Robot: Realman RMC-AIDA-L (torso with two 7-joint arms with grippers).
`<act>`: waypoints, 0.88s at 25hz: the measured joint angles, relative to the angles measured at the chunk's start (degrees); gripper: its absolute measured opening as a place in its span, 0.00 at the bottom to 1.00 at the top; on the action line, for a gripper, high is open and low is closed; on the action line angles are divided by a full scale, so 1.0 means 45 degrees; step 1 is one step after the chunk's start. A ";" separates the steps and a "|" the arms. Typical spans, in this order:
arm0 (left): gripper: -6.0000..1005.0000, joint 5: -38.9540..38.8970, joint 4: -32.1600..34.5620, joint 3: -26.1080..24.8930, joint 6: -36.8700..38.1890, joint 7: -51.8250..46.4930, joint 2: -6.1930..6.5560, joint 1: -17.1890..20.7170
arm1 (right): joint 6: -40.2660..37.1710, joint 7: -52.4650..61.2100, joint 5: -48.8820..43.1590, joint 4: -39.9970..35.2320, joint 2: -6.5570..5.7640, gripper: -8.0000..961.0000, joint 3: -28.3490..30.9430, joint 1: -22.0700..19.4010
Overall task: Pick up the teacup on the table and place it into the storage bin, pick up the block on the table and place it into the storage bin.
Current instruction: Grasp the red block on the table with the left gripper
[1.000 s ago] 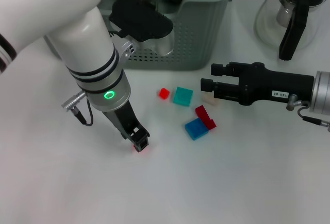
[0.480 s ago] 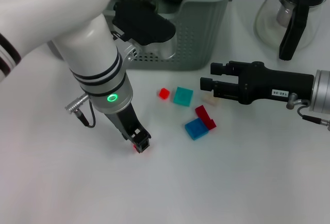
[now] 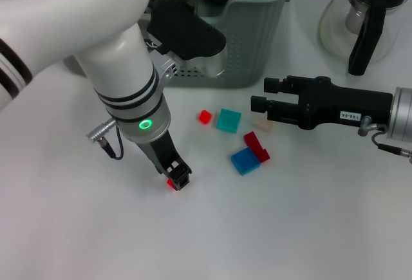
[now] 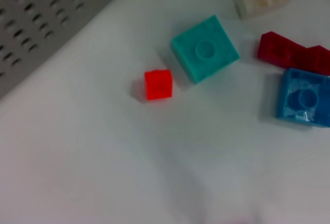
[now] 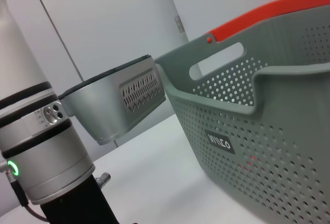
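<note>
My left gripper (image 3: 178, 180) points down at the table in front of the storage bin (image 3: 257, 35), part open, not yet holding a small red block (image 3: 170, 182) that peeks out at its tips. Loose blocks lie to its right: a small red cube (image 3: 205, 116), a teal block (image 3: 228, 120), a dark red one (image 3: 256, 145), a blue one (image 3: 244, 161) and a beige one (image 3: 262, 124). My right gripper (image 3: 262, 97) hovers open beside the beige block. The teacup is out of view; dark rounded things lie inside the bin, partly hidden.
A glass carafe (image 3: 367, 16) with a black handle stands at the back right. The left wrist view looks down on the red cube (image 4: 158, 84), teal block (image 4: 205, 49) and blue block (image 4: 304, 98). The right wrist view shows the bin's perforated wall (image 5: 268, 131) and my left arm (image 5: 46, 147).
My left arm has shifted slightly to the right, its gripper staying low with the red block at its tips. The right arm has not moved.
</note>
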 joint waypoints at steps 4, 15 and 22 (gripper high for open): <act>0.34 -0.0001 -0.0456 0.0013 -0.0096 -0.0001 0.0000 -0.0184 | 0.0001 0.0000 0.0006 -0.0004 0.0000 0.67 0.0006 -0.0028; 0.32 0.0005 -0.0966 0.0010 -0.0326 0.0000 0.0014 -0.0405 | 0.0021 0.0000 0.0019 -0.0012 0.0000 0.67 0.0007 -0.0068; 0.31 0.0250 -0.0945 0.0380 -0.0308 -0.0014 0.0004 -0.0411 | 0.0027 -0.0048 0.0041 0.0019 0.0000 0.67 0.0007 -0.0068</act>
